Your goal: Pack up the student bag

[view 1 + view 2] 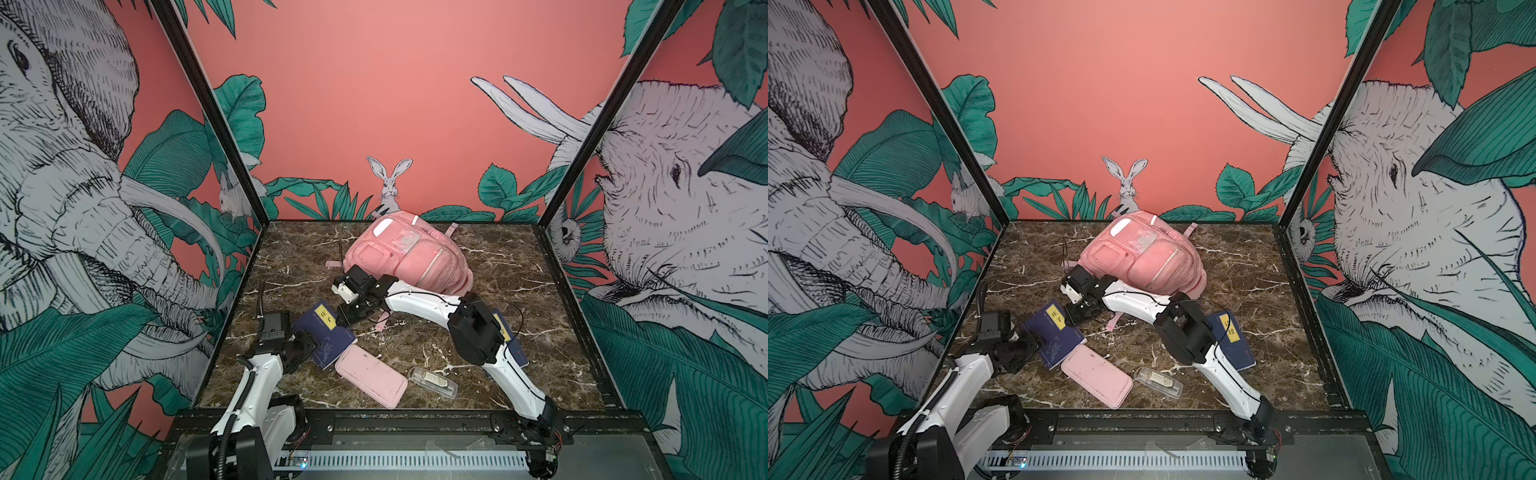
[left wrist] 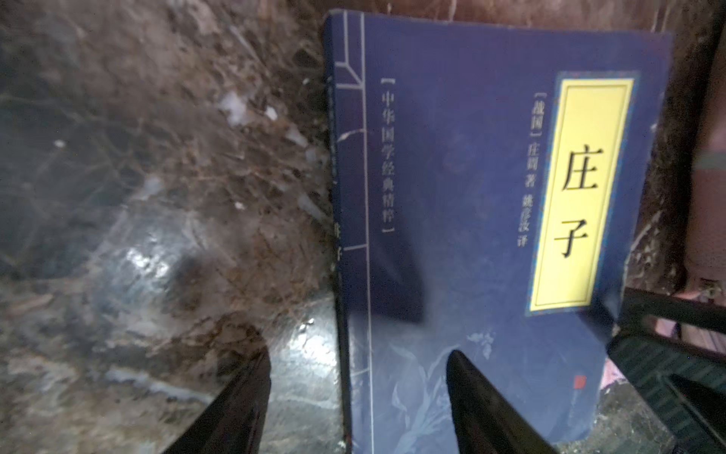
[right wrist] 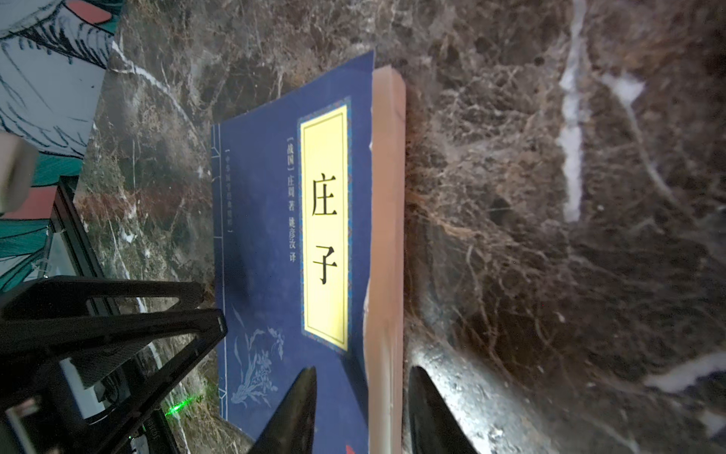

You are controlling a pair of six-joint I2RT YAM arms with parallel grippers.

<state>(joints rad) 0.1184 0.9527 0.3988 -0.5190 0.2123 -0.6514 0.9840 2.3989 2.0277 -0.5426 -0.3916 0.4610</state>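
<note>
- Closest in, the black fingertips (image 3: 298, 412) of my right pincer (image 3: 361, 412) straddle the page edge of the blue book (image 3: 267, 236): one over the cover, one over the bare table (image 3: 550, 196) beside it.
- Those jaws stand partly apart, wider than the pages are thick; nothing is gripped.
- My left pincer (image 2: 359, 393) gapes wide across the book's spine, one finger above the cover, one above the table, holding nothing.
- As I judge it, the step is lifting this book: my outer right finger should catch under the pages before closing, while the left blocks the spine against sliding.
- Farther off, the student bag (image 1: 409, 253) lies toward the table's back edge, in the middle, pockets up, well apart from the book.
</note>
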